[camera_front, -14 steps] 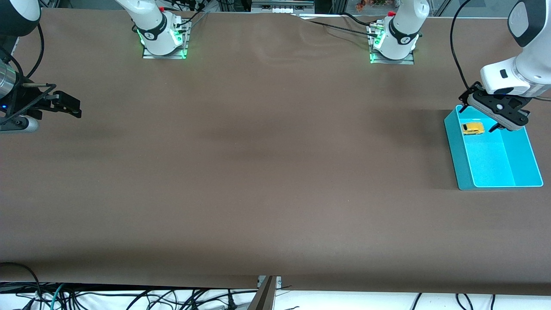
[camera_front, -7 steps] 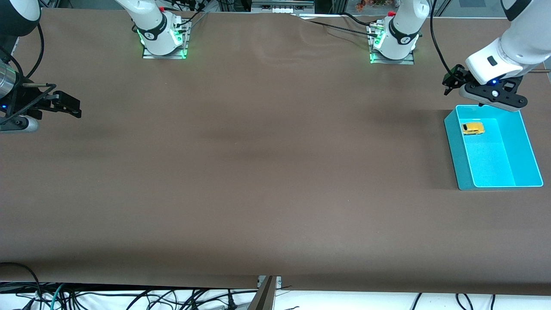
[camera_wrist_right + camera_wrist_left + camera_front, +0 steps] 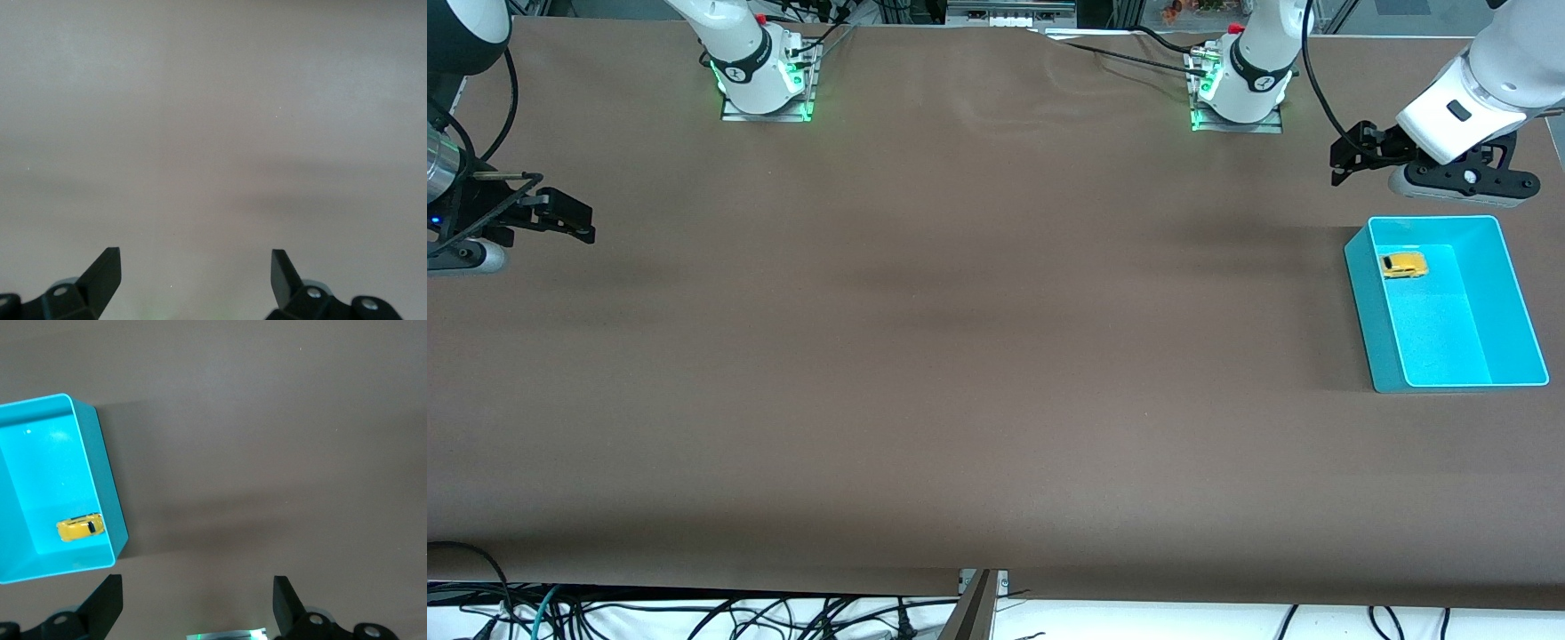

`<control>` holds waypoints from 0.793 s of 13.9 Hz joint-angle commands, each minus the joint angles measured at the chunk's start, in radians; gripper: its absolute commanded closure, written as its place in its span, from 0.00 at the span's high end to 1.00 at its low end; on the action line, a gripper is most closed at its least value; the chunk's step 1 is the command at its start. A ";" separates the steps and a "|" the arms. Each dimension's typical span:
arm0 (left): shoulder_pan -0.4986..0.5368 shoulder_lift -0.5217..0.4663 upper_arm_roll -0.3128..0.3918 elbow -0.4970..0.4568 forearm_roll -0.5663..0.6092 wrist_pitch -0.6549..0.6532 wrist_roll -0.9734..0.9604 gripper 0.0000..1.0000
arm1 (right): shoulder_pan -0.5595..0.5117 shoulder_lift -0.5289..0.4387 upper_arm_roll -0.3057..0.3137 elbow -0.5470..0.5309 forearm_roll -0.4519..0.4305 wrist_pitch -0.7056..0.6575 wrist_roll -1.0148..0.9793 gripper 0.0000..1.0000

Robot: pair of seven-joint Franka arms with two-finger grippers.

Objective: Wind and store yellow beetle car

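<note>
1. The yellow beetle car (image 3: 1403,265) lies in the teal bin (image 3: 1371,320), on the bin floor close to the wall nearest the robots' bases, toward the left arm's end of the table. It sits upright on its wheels and nothing touches it.

2. The left gripper (image 3: 197,600) hangs over bare table just outside that wall of the bin, its fingers (image 3: 107,603) spread wide and empty. In the left wrist view the car shows well clear of both fingertips, off to the side of the gap between them, not inside it.

3. The right gripper (image 3: 195,275) waits over bare table at the right arm's end, fingers (image 3: 105,272) likewise parted with nothing between them.

4. The car looks tiny, light and rigid, with a glossy rounded shell that is likely slippery. A pinch on the curved roof would probably squirt it out. The flatter flanks between the wheels seem the surest hold, one finger on each side.

5. Judged from how things lie, storing appears done. If the car had to be lifted again, the close bin wall would leave one finger little room.
</note>
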 commanded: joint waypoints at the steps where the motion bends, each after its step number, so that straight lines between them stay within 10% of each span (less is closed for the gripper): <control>1: -0.013 0.121 -0.027 0.197 -0.018 -0.102 -0.076 0.99 | -0.006 -0.007 0.000 -0.001 0.013 0.004 0.001 0.99; 11: -0.003 0.179 -0.020 0.257 -0.020 -0.103 -0.073 1.00 | -0.008 -0.007 0.000 -0.001 0.013 0.004 0.001 0.99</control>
